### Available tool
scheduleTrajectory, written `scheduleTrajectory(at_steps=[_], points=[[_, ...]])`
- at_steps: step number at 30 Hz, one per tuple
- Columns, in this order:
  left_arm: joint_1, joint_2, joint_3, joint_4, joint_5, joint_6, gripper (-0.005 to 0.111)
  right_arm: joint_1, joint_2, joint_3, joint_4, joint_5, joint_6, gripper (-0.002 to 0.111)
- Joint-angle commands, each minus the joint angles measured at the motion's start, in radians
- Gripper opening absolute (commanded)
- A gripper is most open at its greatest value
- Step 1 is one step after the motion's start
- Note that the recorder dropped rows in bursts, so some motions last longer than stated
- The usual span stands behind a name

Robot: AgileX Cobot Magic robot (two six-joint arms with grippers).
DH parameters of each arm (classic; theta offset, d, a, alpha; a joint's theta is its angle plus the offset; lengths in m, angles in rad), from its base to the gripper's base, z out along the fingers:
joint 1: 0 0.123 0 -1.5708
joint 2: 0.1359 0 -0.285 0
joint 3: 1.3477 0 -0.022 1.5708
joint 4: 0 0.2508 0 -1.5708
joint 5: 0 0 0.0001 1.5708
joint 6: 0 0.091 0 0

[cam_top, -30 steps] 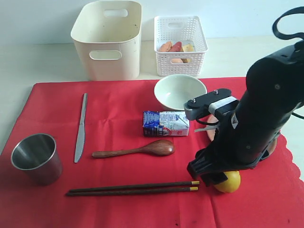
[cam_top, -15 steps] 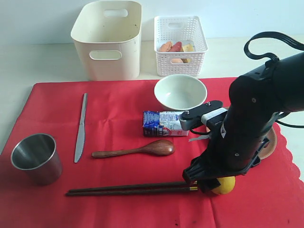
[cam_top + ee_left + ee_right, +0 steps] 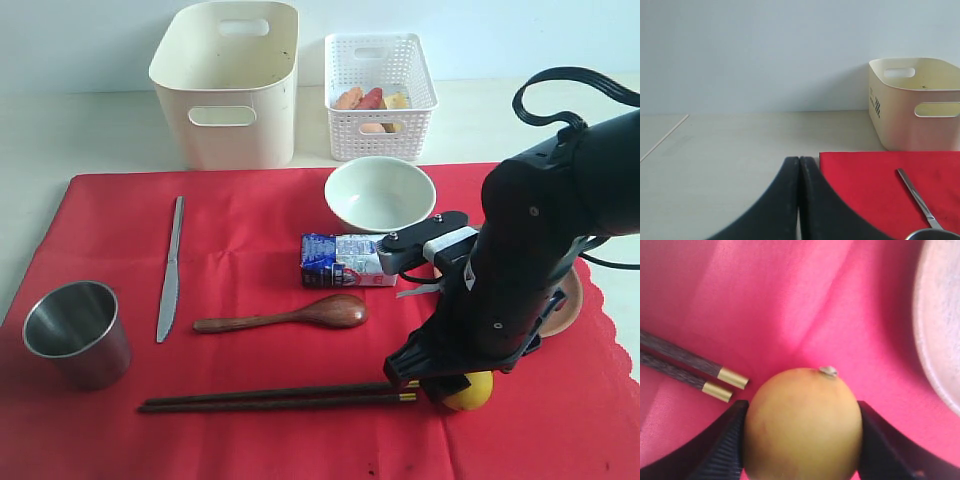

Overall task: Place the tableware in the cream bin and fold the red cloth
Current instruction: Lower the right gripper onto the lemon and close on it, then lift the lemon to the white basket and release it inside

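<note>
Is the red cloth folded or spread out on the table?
Spread out. The red cloth lies flat and open under the steel cup, table knife and chopsticks.

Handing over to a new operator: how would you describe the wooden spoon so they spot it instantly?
Start at the red cloth and find the blue-and-white milk carton near its middle. The wooden spoon lies between it and the dark chopsticks, the only handle ending in an oval bowl.

Pale table, red cloth, cream bin, basket
</note>
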Motion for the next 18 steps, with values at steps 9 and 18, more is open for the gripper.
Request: scheduleTrajectory(at_steps=[9, 18], points=[[0.002, -0.006, 0.001, 0.002, -0.003, 0.000, 0.000, 0.003, 0.000, -0.001, -0.007, 0.046, -0.007, 0.000], [0.002, -0.006, 0.001, 0.002, -0.003, 0.000, 0.000, 0.003, 0.000, -0.128, -0.105, 0.204, -0.003, 0.000]])
